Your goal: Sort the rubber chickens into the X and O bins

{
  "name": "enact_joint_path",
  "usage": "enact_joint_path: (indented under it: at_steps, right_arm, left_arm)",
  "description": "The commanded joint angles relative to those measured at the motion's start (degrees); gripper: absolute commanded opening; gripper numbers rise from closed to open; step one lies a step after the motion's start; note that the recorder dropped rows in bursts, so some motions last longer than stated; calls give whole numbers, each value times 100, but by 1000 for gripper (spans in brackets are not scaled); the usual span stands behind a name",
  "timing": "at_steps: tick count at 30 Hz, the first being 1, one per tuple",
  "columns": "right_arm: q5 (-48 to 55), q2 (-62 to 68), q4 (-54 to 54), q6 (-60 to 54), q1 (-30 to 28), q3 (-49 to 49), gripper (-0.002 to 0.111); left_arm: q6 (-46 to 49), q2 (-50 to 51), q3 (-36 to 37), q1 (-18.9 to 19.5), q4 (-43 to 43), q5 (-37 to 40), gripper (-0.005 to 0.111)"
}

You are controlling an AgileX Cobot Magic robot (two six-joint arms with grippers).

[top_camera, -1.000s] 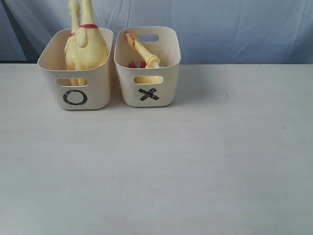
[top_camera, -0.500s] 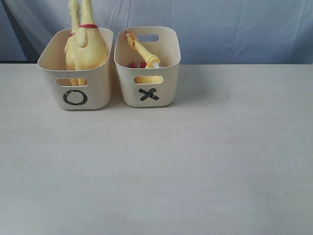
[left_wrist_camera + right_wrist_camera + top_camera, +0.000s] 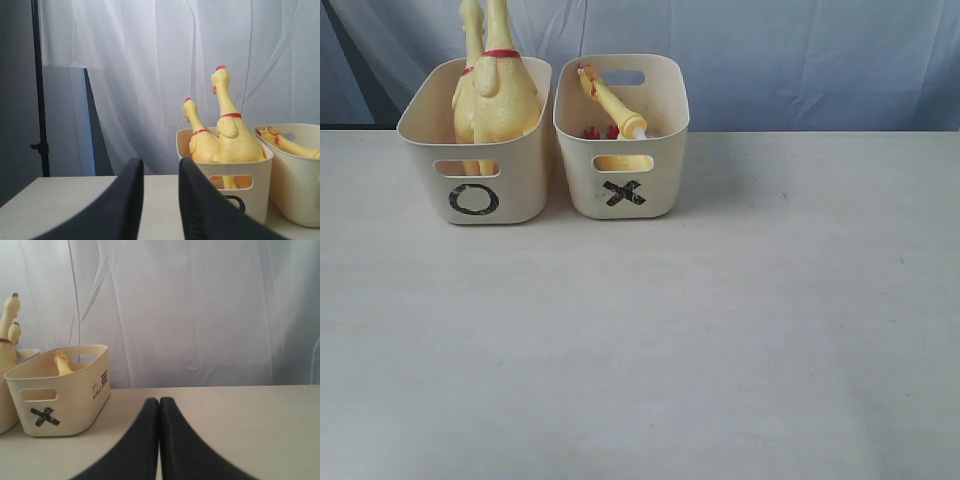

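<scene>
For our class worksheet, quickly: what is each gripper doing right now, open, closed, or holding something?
Left gripper: open, holding nothing.
Right gripper: closed, holding nothing.

Soft, even, fairly bright light filled every view. The O bin point(image 3: 525, 190) and X bin point(image 3: 665, 185) cast faint shadows on the pale desk point(image 3: 720, 340). Detail looked slightly soft.
</scene>
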Motion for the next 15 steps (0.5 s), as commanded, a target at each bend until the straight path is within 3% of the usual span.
enact_joint_path:
  at_steps: [1,10,15]
  right_arm:
    - [108,-33,-89,5,-23,24,0]
    - [1278,-33,-89,5,-23,24,0]
    - [1363,-33,-99,5,-23,24,0]
  left_arm:
    - [5,-24,109,-14,2,29,25]
    - [5,-24,109,-14,2,1101,25]
    - [5,-24,109,-14,2,1648,25]
